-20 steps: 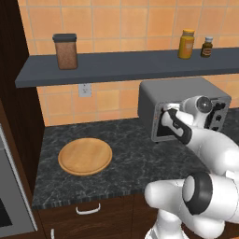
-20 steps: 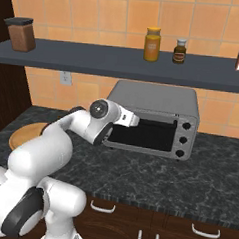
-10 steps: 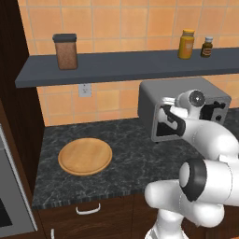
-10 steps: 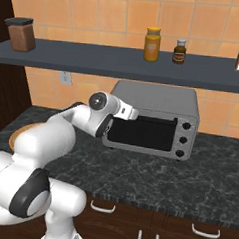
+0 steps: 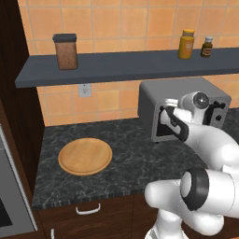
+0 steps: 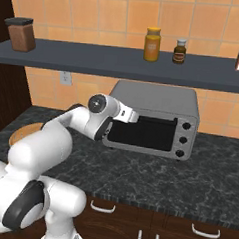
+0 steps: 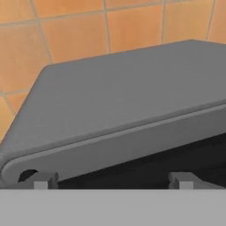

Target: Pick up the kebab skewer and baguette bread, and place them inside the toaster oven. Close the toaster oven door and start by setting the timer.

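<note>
Hand view puts the open, empty gripper (image 7: 113,180) right at the oven (image 6: 156,119) door's (image 6: 140,134) upper edge, its long axis running across between the fingertips; oven stands on the counter (image 6: 163,179).

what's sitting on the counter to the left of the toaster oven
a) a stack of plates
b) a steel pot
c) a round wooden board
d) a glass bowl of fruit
c: a flat round wooden board lies on the dark stone counter, apart from the toaster oven and to its left in the left base view.
</note>
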You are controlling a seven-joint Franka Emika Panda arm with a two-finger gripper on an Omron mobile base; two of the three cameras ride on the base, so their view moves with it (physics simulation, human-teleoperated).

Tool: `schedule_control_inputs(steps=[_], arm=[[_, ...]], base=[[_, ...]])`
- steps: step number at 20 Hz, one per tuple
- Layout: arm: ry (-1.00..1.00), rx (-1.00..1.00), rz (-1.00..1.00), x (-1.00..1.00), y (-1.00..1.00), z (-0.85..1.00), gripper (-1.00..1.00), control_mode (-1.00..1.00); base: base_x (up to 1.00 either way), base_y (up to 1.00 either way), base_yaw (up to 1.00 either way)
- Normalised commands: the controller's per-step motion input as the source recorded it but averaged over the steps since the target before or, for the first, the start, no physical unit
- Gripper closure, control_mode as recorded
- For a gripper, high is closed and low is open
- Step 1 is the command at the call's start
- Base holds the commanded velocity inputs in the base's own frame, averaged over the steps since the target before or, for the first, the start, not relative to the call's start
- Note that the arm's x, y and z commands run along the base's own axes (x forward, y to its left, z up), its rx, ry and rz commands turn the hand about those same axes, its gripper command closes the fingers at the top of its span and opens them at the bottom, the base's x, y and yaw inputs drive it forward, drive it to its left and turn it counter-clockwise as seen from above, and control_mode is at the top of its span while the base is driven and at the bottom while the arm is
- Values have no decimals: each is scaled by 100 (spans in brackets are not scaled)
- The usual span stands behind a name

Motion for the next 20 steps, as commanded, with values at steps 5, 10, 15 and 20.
schedule_control_inputs(steps=[5,10,15,20], arm=[[0,0,0,-56,-29,42,-100,-100],[0,0,0,-58,-51,73,-100,-100],[0,0,2,-75,-78,18,-100,-100],[1,0,3,-47,-65,5,-100,-100]], base=[[0,0,0],[0,0,0],[0,0,0],[0,0,0]])
